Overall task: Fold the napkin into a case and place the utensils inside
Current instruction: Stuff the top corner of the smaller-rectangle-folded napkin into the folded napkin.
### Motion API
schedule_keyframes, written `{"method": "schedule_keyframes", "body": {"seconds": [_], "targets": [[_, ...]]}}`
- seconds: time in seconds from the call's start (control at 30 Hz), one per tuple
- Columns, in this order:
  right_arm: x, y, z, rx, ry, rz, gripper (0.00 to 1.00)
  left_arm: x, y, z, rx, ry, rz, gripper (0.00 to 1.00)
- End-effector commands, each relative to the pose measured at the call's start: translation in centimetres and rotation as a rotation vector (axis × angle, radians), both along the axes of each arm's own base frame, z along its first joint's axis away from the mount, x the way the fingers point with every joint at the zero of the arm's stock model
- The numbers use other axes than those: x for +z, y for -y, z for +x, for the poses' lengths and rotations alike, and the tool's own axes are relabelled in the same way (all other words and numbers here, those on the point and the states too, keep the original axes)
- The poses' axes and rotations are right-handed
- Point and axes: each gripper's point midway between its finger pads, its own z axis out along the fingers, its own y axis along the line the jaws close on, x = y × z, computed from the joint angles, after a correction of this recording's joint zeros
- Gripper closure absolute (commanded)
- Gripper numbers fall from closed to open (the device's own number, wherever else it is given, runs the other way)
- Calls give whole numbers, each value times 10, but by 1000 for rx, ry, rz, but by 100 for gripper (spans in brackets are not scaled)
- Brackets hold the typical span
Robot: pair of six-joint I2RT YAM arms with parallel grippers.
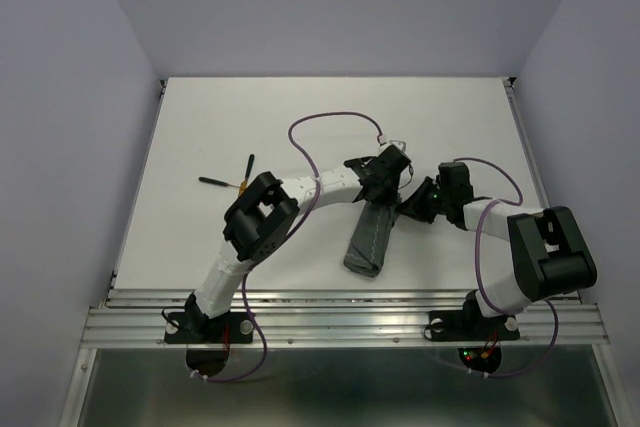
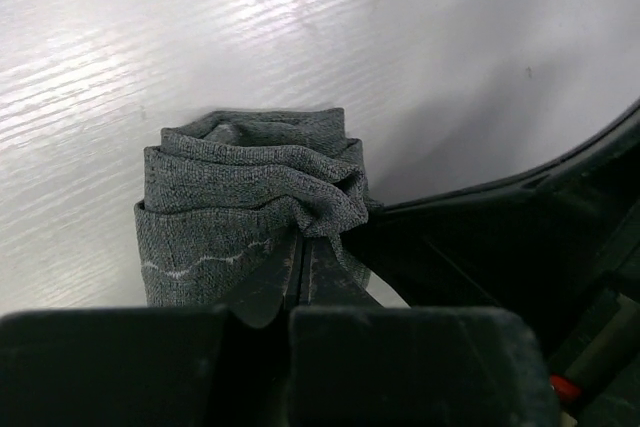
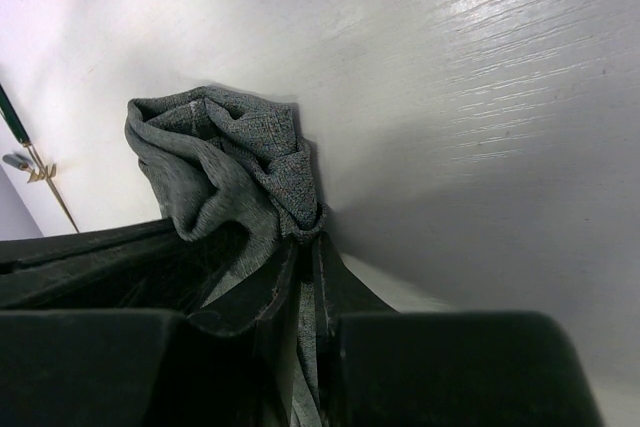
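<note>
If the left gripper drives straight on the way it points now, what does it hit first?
The left gripper is shut on the napkin, so that bunched cloth comes first. Beyond it only bare table shows, though depth is unclear.

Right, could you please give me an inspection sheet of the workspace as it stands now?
Surface: white table.
Job's things: case lies folded narrow, right of centre; utensils lie apart on the left, outside it.
Clutter: nothing seen.
Grippers: left gripper and right gripper are both shut on the case's far end.
Cables: purple cables loop over both arms.
Surroundings: plain pale walls.
</note>
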Motion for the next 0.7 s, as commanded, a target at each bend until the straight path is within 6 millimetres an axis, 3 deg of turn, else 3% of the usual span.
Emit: {"method": "schedule_keyframes", "body": {"seconds": [0.0, 0.47, 0.67], "targets": [[6, -1, 9, -5, 28, 8, 88, 40, 13, -16, -158, -11, -117, 100], [6, 1, 11, -16, 27, 1, 89, 31, 3, -25, -231, -102, -139, 100], [23, 8, 13, 3, 76, -57, 85, 21, 0, -24, -176, -138, -146, 100]]}}
